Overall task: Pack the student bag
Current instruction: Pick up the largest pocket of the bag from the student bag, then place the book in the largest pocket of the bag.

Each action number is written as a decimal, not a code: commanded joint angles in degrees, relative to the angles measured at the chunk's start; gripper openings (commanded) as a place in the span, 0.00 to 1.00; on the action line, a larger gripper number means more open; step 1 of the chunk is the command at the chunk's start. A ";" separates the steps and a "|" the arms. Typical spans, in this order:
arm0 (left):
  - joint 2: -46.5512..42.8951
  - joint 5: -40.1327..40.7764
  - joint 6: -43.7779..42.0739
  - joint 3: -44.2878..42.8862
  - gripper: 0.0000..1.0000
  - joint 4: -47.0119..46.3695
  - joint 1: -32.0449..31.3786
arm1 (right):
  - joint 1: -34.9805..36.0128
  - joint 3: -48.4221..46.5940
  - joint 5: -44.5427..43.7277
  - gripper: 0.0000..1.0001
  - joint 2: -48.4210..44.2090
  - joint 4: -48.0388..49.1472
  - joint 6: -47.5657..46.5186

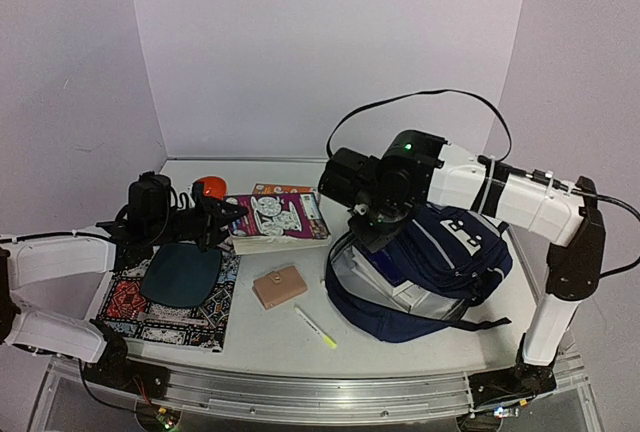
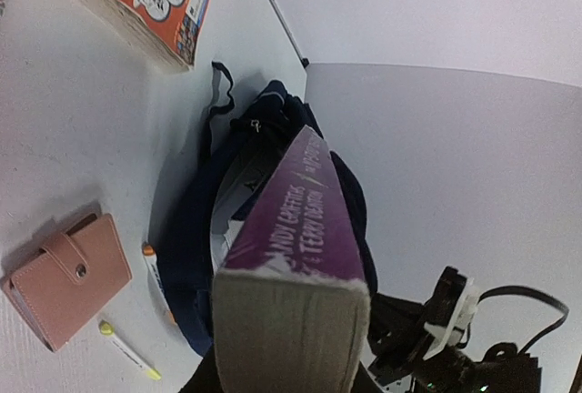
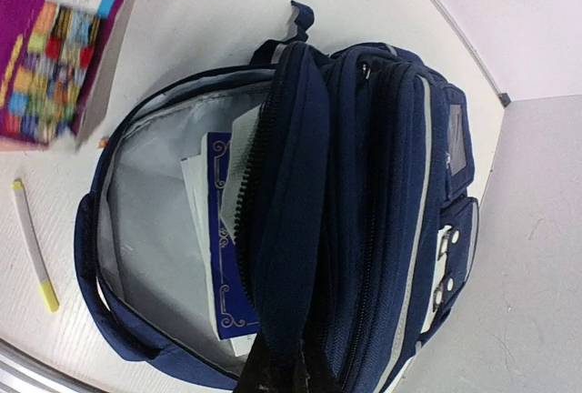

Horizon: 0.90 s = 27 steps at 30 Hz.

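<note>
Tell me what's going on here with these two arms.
They're packing the bag. The left fingers hold a purple book up above the table. The right fingers pinch the bag's open rim; a blue booklet is inside. A wallet and pen lie on the table.

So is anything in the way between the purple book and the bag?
Mostly no. The purple book in the left hand faces the open mouth of the student bag. The pink wallet lies flat, off the path. Only the right hand, pinching the bag's rim, crowds the opening.
</note>
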<state>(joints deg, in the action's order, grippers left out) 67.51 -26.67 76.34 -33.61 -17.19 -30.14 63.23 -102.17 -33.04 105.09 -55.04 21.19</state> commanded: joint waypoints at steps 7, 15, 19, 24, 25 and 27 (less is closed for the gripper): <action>1.22 1.71 1.97 -6.19 0.00 -7.96 -6.91 | -1.58 -7.88 -4.22 0.00 -5.22 -0.33 -1.09; 10.63 5.28 3.86 -12.32 0.00 -10.82 -14.30 | -1.79 -7.95 -1.60 0.00 -6.46 3.72 -1.76; 15.31 8.03 5.81 -14.34 0.00 -13.19 -17.02 | -1.78 -7.05 -0.61 0.00 -7.49 5.20 -1.90; 20.89 11.07 8.31 -16.61 0.00 -15.04 -19.81 | -1.77 -5.78 0.75 0.00 -8.84 8.29 -2.63; 22.02 11.62 8.57 -17.22 0.00 -15.61 -20.41 | -1.79 -5.83 0.80 0.00 -8.79 8.68 -2.79; 24.60 13.20 9.04 -18.80 0.00 -16.70 -21.30 | -1.78 -5.97 1.04 0.00 -8.48 9.12 -3.05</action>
<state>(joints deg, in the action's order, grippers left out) 89.45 -17.03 82.75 -46.32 -23.79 -49.83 60.88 -106.65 -30.78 100.76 -52.46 19.08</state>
